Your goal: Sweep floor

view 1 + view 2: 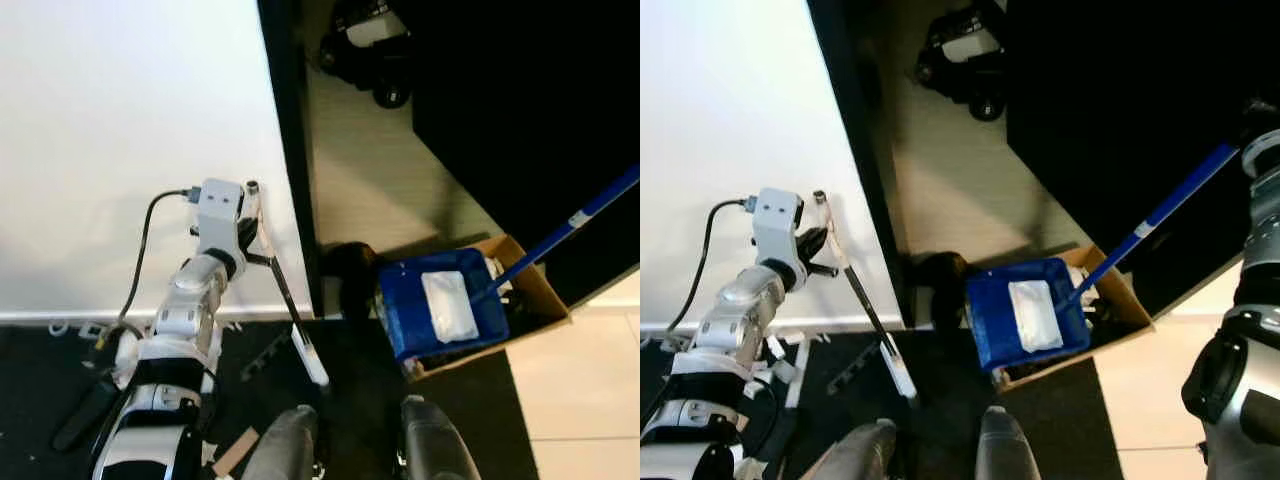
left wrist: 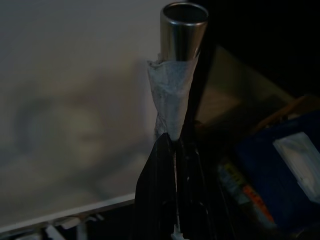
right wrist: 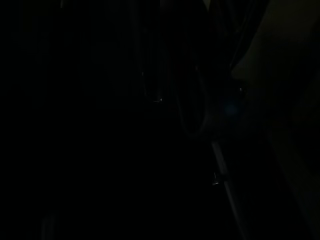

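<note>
Left wrist view: left claw (image 2: pixel 172 150) clamped on broom handle (image 1: pixel 285 290). Blue dustpan (image 1: pixel 1025 315) sits tilted over cardboard box (image 1: pixel 1120 300); right claw's state unclear. Risk: pan tips, debris spills onto floor (image 1: pixel 590 370).

no text, brand, number or sign can be read in these pictures. in the left wrist view there is a small colourful print (image 2: pixel 239 186) on something beside the blue dustpan (image 2: pixel 280 175), with yellow and orange marks, but it is too dark and blurred to read any letters. the white sheet (image 1: pixel 449 306) lying in the dustpan shows no print, and the pale band (image 1: pixel 578 217) on the blue handle carries no writing that can be made out
</note>
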Motion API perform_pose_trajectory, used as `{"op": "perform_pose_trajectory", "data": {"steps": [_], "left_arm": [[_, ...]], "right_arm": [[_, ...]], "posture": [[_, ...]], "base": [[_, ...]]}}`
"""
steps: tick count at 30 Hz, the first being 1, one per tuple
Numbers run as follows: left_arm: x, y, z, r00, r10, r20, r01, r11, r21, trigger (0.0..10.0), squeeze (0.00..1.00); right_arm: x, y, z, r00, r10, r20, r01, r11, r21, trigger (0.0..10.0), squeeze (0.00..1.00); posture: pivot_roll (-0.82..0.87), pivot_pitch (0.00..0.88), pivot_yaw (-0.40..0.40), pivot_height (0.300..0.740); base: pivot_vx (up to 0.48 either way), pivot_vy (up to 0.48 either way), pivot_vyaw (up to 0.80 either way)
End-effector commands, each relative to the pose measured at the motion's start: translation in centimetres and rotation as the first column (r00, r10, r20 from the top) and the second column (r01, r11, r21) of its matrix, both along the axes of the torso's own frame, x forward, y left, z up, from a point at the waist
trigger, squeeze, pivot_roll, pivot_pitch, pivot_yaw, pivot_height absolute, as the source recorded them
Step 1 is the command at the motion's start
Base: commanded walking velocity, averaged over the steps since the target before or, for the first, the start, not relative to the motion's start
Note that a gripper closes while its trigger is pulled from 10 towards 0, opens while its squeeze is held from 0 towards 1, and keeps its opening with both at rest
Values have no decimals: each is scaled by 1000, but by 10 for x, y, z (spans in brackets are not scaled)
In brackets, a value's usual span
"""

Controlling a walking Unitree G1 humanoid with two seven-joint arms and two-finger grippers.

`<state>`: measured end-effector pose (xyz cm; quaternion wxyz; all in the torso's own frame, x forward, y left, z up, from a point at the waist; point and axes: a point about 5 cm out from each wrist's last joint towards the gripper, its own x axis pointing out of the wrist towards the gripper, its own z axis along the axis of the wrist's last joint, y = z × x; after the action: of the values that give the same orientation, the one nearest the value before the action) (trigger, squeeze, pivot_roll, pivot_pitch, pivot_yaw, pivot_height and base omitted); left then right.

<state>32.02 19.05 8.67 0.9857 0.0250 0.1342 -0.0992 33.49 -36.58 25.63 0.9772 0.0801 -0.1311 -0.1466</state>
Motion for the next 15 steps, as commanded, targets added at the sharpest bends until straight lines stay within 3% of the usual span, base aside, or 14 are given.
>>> {"op": "perform_pose_trajectory", "data": {"steps": [1,11,15], "left_arm": [[0,2,0,1000,19,2,-19,1000,-15,10000,0],[0,3,0,999,33,9,-32,999,-16,10000,0],[1,2,1,999,29,15,-29,999,-17,10000,0]], "right_arm": [[-6,-10,23,994,-65,92,68,997,-29,10000,0],[-7,-14,40,978,-139,155,150,987,-59,10000,0],[0,-8,44,976,-149,156,163,983,-81,10000,0]], "posture": [[-19,41,48,740],[-17,51,47,740],[-15,53,45,740]], "base": [[0,0,0],[0,0,0],[0,0,0]]}}
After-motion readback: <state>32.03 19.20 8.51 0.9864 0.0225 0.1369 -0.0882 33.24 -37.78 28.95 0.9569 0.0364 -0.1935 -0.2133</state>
